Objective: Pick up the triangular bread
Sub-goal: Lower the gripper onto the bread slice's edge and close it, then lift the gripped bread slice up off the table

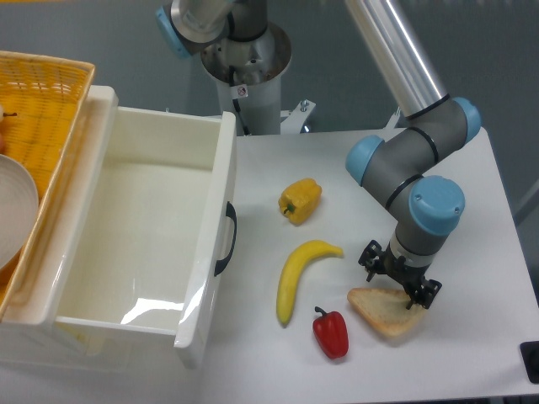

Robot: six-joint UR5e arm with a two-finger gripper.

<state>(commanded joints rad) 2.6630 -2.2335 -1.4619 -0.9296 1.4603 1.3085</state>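
The triangular bread (386, 312) is a flat toast slice with a pale tan face and golden-brown crust, lying on the white table at the front right, just right of the red pepper (331, 333). My gripper (402, 284) hangs straight down over the bread's upper right part, its black fingers at or very near the bread's top. The fingertips are spread apart, so the jaws are open, not shut on the bread.
A yellow banana (297, 278) lies left of the bread. A yellow pepper (301, 200) sits further back. A large white bin (217, 244) with a black handle fills the left, with a yellow basket (42, 101) beside it. The table's right edge is near.
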